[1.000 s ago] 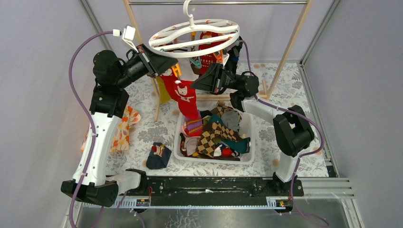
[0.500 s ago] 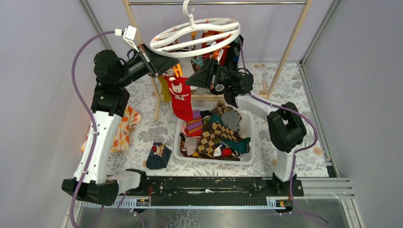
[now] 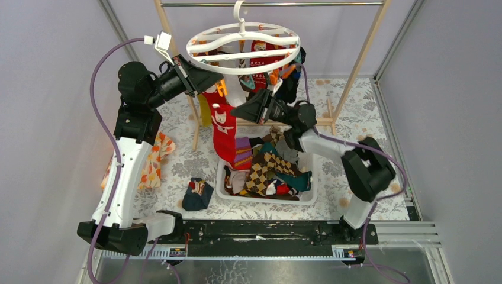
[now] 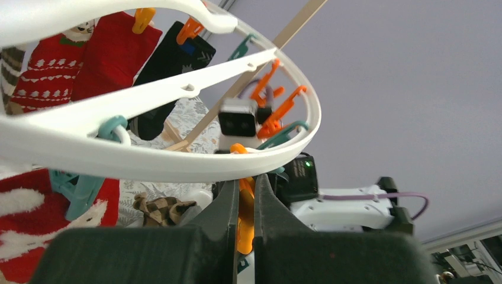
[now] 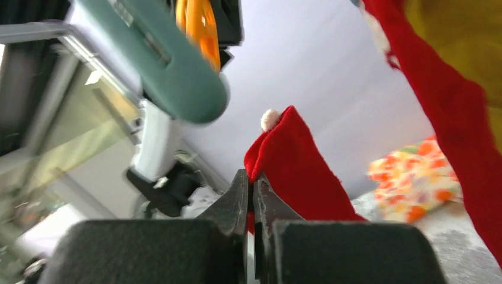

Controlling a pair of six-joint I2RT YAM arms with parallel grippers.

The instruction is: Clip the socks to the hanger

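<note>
The white ring hanger (image 3: 243, 50) hangs by its hook from the metal rod; red, black and striped socks hang clipped under its far side. My left gripper (image 3: 208, 83) is under the ring's near-left rim, shut on an orange clip (image 4: 245, 207) that dangles from the ring (image 4: 148, 157). My right gripper (image 3: 237, 111) is shut on the cuff of a red sock (image 3: 225, 131) that hangs down beside the bin; the red cuff (image 5: 293, 160) shows between the jaws just below a teal clip (image 5: 171, 68).
A white bin (image 3: 308, 195) of mixed socks, brown argyle, teal, grey and purple striped, stands mid-table. A dark sock (image 3: 197, 195) lies left of it. An orange-flowered cloth (image 3: 153, 163) lies by the left arm. The wooden rack posts (image 3: 355, 65) flank the hanger.
The right gripper has carried the red sock's cuff left and slightly down, towards the left gripper. The hanger has swung and levelled. The left gripper has held its place.
</note>
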